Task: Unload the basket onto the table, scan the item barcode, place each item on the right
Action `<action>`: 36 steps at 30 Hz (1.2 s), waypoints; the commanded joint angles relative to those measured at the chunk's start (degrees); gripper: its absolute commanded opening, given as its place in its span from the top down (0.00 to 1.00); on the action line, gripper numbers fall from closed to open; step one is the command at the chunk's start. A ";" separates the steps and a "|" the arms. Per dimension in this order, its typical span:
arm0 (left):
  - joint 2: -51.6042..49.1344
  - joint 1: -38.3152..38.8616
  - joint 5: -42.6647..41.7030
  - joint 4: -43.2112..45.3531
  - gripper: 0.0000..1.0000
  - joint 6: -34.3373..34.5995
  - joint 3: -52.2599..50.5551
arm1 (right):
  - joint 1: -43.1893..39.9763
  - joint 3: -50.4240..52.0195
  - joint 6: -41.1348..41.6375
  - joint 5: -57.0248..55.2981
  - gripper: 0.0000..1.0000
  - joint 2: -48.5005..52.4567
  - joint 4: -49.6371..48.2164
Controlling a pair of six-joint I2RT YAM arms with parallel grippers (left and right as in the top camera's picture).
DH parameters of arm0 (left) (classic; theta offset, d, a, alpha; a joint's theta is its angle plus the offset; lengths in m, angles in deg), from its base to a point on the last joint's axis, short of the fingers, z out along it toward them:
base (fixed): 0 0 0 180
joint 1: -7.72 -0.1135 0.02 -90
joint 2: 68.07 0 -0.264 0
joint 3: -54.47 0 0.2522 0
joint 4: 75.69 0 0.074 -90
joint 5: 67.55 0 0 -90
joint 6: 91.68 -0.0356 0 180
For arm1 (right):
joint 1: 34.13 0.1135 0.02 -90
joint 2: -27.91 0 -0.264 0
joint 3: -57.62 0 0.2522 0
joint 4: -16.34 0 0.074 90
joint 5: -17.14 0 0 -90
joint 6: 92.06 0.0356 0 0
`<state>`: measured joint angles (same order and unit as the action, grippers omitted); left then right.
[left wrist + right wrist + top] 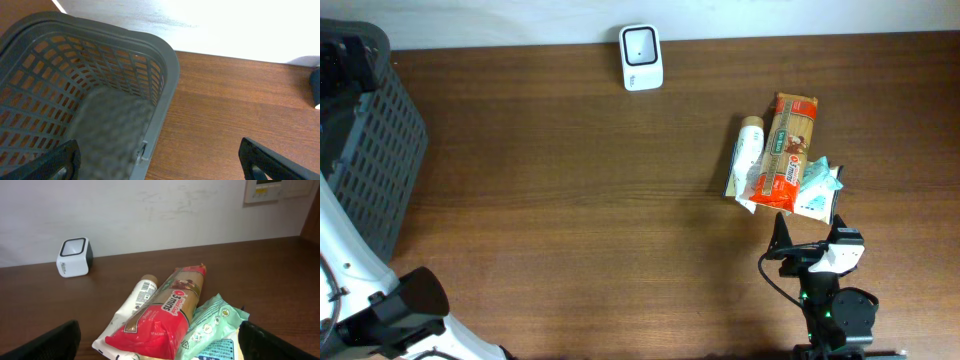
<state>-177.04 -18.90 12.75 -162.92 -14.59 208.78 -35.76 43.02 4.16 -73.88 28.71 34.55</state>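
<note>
The items lie in a pile at the right of the table: a red and tan spaghetti packet (pixel 788 150) (pixel 167 312) lies on top, a white tube (pixel 748 148) (pixel 139 300) to its left, and a mint-green packet (pixel 818 186) (pixel 215 327) to its right. A white barcode scanner (pixel 641 57) (pixel 74 257) stands at the back edge. My right gripper (pixel 810 243) (pixel 162 347) is open just in front of the pile, holding nothing. In the left wrist view my left gripper (pixel 162 165) is open and empty over the rim of a grey basket (pixel 125 65).
The dark grey mesh basket (pixel 375 150) takes up the far left of the table. Bare brown wood lies between it, the scanner and the pile. A white wall runs behind the table's back edge.
</note>
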 commanded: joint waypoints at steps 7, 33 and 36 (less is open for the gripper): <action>0.39 -0.09 -0.59 0.09 0.01 -0.87 0.70 | 0.04 0.52 0.22 0.52 0.01 -0.59 0.09; 108.74 24.22 9.57 69.42 0.01 -0.92 -140.08 | 0.04 0.52 0.22 0.52 0.01 -0.61 0.09; 108.67 24.22 9.90 68.67 0.01 -0.90 -140.08 | 0.04 0.52 0.22 0.52 0.01 -0.59 0.09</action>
<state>-69.07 5.04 21.58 -93.68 -14.83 68.83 -35.76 43.04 4.18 -73.44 28.54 34.55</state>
